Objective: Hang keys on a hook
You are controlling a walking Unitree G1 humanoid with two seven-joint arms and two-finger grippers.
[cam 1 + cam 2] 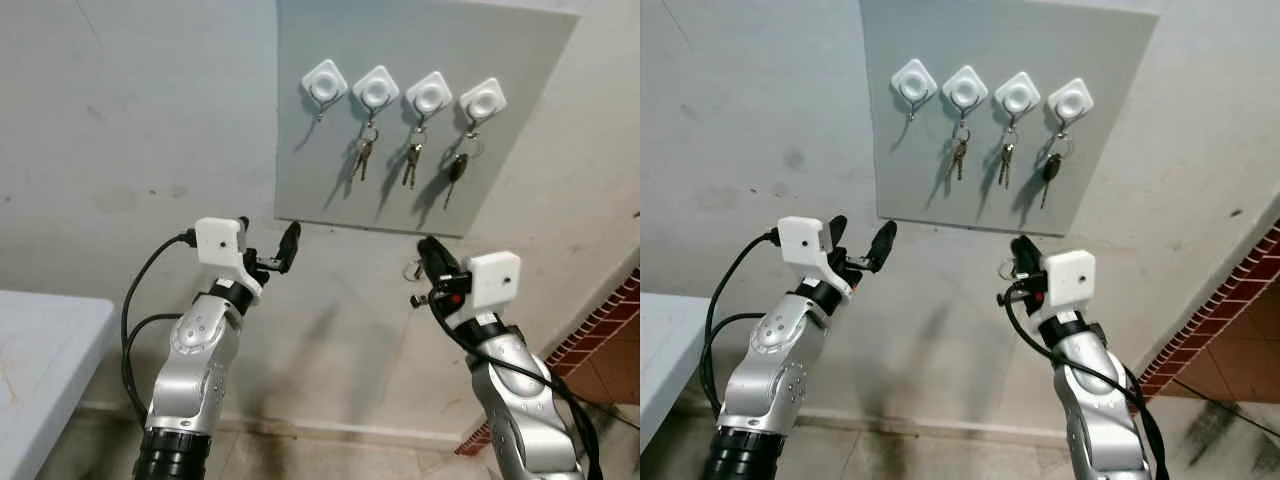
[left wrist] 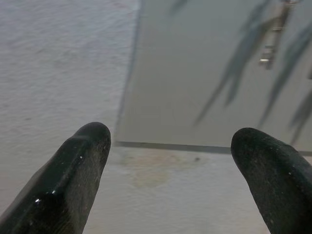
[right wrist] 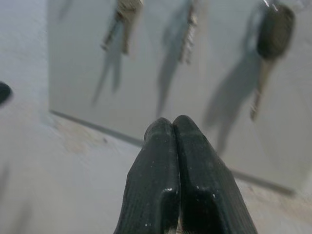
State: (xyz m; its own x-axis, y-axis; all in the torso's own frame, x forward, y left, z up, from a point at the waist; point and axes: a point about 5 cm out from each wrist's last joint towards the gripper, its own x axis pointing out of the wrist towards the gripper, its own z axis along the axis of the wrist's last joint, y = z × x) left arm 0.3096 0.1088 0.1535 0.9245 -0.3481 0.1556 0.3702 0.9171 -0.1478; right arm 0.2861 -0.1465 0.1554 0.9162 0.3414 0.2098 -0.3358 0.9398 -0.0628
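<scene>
A grey panel (image 1: 420, 120) is fixed to a pale wall (image 1: 130, 130), and four white hooks are set in a row along its top; the leftmost hook (image 1: 324, 84) is bare, while keys are hung from the second hook (image 1: 376, 92), the third hook (image 1: 428, 97) and the fourth hook (image 1: 482, 103); a black-headed key (image 1: 456, 168) is carried by the fourth. Both arms are raised below the panel's lower edge; the left gripper (image 1: 268, 252) is held with its fingers (image 2: 73, 170) spread apart and nothing between them; the right gripper (image 1: 432, 256) is seen with its fingers (image 3: 195, 170) pressed together, and a small key ring (image 1: 412, 270) is seen just beside them; whether it is pinched cannot be told.
</scene>
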